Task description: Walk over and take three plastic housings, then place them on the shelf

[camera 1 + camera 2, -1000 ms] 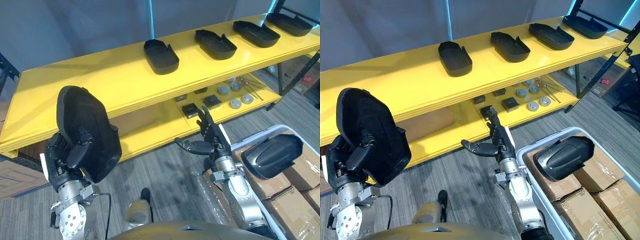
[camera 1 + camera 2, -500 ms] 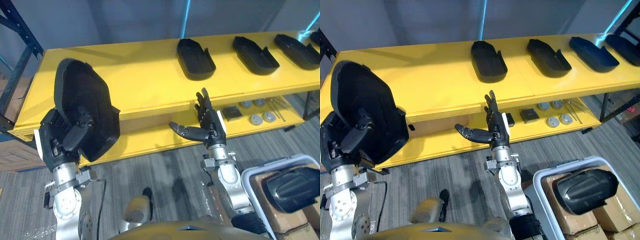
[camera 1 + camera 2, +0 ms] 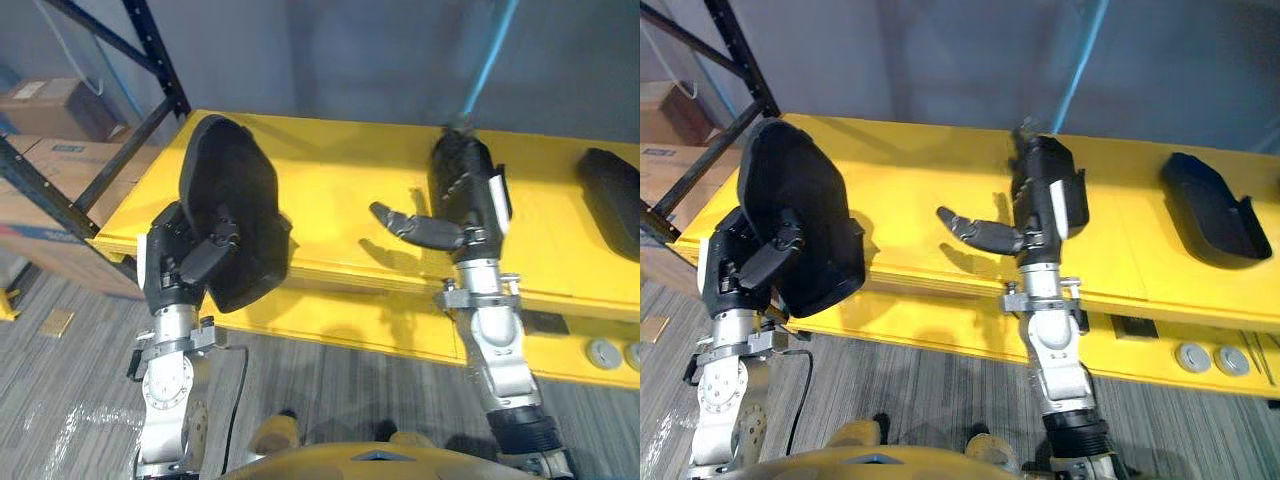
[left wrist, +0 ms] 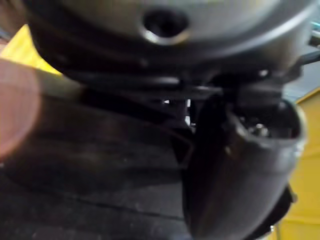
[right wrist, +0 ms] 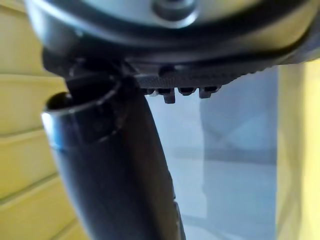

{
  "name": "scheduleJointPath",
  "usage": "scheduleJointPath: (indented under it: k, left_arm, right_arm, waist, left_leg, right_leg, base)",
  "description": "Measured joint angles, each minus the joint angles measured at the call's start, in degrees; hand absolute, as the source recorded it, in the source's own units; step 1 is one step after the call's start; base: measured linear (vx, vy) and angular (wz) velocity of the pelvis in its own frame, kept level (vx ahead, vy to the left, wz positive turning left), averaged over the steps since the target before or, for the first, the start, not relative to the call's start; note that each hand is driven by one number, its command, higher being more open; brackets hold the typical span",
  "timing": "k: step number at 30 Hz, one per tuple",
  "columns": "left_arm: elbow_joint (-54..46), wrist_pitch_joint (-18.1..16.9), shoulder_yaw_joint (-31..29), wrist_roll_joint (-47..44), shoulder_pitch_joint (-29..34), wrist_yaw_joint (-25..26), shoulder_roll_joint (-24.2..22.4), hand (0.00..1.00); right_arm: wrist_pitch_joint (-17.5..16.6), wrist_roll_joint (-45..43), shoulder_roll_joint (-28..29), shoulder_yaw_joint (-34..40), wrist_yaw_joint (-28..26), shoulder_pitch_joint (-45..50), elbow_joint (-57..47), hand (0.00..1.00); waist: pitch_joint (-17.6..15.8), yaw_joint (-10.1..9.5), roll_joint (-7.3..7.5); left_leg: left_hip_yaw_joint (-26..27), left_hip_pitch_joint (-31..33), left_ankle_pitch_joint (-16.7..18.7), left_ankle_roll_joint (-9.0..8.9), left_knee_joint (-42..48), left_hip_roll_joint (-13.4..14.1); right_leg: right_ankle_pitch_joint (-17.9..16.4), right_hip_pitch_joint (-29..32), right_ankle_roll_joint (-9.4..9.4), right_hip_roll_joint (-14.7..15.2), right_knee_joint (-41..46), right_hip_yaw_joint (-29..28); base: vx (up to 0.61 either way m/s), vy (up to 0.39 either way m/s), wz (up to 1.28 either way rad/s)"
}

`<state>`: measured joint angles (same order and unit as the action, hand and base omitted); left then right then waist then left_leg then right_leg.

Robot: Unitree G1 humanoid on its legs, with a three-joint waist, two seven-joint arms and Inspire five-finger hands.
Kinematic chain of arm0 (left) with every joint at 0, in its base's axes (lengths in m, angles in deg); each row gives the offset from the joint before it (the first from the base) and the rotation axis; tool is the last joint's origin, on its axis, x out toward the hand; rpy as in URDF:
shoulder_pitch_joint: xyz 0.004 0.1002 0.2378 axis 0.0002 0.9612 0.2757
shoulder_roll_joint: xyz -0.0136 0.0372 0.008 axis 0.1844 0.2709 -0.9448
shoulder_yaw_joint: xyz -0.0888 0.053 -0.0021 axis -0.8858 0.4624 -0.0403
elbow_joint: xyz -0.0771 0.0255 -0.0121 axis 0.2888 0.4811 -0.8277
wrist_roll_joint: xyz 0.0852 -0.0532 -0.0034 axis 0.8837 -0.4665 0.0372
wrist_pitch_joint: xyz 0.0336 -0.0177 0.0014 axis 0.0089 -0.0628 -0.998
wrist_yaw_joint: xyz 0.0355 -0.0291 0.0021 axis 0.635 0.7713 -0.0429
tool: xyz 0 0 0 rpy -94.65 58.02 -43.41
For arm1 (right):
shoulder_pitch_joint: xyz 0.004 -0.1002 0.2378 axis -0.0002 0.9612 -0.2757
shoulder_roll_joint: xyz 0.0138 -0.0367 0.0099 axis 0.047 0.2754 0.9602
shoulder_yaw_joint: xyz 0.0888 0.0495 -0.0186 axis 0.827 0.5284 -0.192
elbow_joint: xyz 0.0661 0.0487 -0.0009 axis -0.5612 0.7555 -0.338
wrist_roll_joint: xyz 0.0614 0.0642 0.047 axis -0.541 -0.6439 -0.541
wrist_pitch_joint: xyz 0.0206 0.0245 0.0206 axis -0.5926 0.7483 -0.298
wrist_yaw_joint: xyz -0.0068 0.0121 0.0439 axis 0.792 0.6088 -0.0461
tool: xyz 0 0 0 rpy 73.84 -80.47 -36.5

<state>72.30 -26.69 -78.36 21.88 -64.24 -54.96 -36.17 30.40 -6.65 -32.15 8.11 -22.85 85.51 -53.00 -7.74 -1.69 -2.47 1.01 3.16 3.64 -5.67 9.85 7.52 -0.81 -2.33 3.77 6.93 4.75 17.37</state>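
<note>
The left hand [image 3: 183, 268], fingers clenched on the upright plastic housing [image 3: 235, 215], stands at the front edge of the shelf [image 3: 330, 165]; released there, the housing could tip off. The right hand [image 3: 462, 190], fingers straight and empty, hovers beyond.

cardboard boxes [image 3: 40, 200] far left | black rack frame [image 3: 158, 55] beside them | grey discs [image 3: 1191, 357] lower right

Black plastic housings are laid on the yellow shelf [image 3: 930, 165], with grey discs [image 3: 1212, 358] on its lower board.
</note>
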Motion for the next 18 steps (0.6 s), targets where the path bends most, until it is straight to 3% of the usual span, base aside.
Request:
scheduleJointPath:
  k: [6,12,14,18]
  left_arm:
    - [-0.31,0.13,0.63,-0.52,0.05,-4.14,1.62,0.0]
    - [-7.59,0.5,-2.07,-8.36,0.03,-14.83,4.03,0.0]
    - [-12.24,2.21,-5.25,-11.79,-1.56,-18.78,6.71,0.0]
    - [-13.55,6.71,-8.23,-16.61,-8.11,-21.49,10.66,0.0]
  right_arm:
    - [-0.25,-0.99,0.75,2.8,-1.53,1.31,-3.91,1.0]
    - [-0.19,-2.17,3.31,2.79,-3.76,6.49,-6.39,1.0]
    - [0.09,-2.18,3.2,3.18,-4.3,7.34,-6.5,1.0]
    - [1.19,-2.16,2.17,3.86,-5.62,7.77,-6.51,1.0]
  waist:
    - [0.13,0.18,0.5]
    - [0.64,1.57,0.64]
    - [1.0,2.17,0.2]
    - [1.99,2.94,-0.81]
  left_leg:
    - [2.01,-3.29,-1.22,0.17,-3.89,-1.6]
    - [4.73,-4.78,-1.57,0.53,-6.01,-2.07]
    - [5.6,-5.52,-1.71,0.53,-6.28,-2.02]
    - [6.43,-6.27,-2.01,0.64,-6.99,-2.11]
  right_leg:
    - [0.49,-0.94,0.7,0.97,-1.13,-2.12]
    - [1.54,-0.84,1.02,0.99,-2.81,-4.17]
    - [1.97,-0.69,1.07,0.84,-3.02,-5.11]
    - [2.04,-0.68,1.18,0.91,-3.04,-5.71]
  base:
    - [0.03,0.021,-0.09]
    - [-0.04,0.021,-0.23]
    - [0.02,0.004,-0.18]
    - [0.01,0.006,-0.11]
